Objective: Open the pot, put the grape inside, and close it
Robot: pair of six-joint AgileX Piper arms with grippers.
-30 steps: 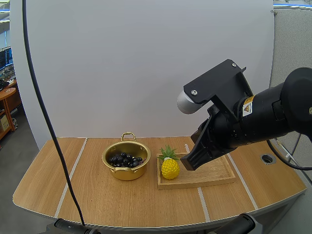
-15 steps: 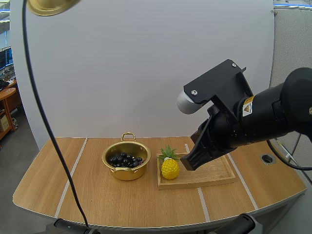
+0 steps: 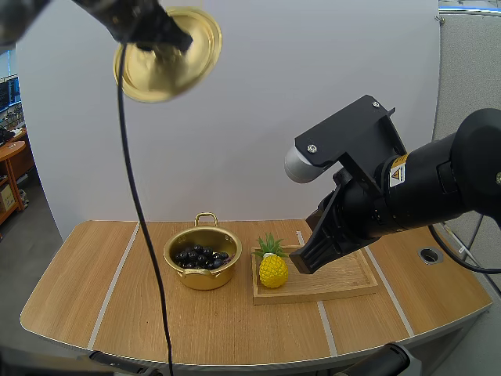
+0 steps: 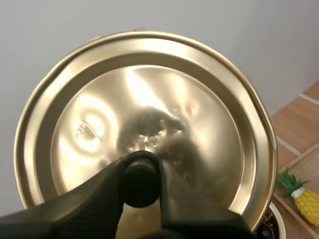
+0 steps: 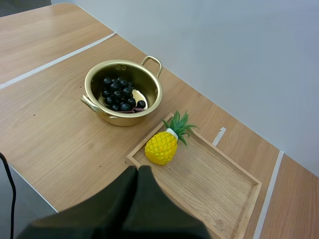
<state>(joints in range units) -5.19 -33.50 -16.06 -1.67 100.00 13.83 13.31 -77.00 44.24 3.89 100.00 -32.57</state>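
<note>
Left gripper (image 4: 141, 169) was clamped on the black knob (image 4: 142, 181) of the gold lid (image 4: 149, 99), holding it high above the pot (image 3: 202, 258) and slightly to its left, apparently tilted, though the angle was hard to judge. Right gripper (image 5: 137, 172), fingers pressed together on nothing, hung over the wooden tray (image 5: 219, 184) just right of the pot, near a toy pineapple (image 5: 160, 148). Grapes (image 5: 118, 94) already lay inside the open pot on the tabletop (image 5: 60, 134). Opening and loading looked done. Only setting the lid back on was left.
</note>
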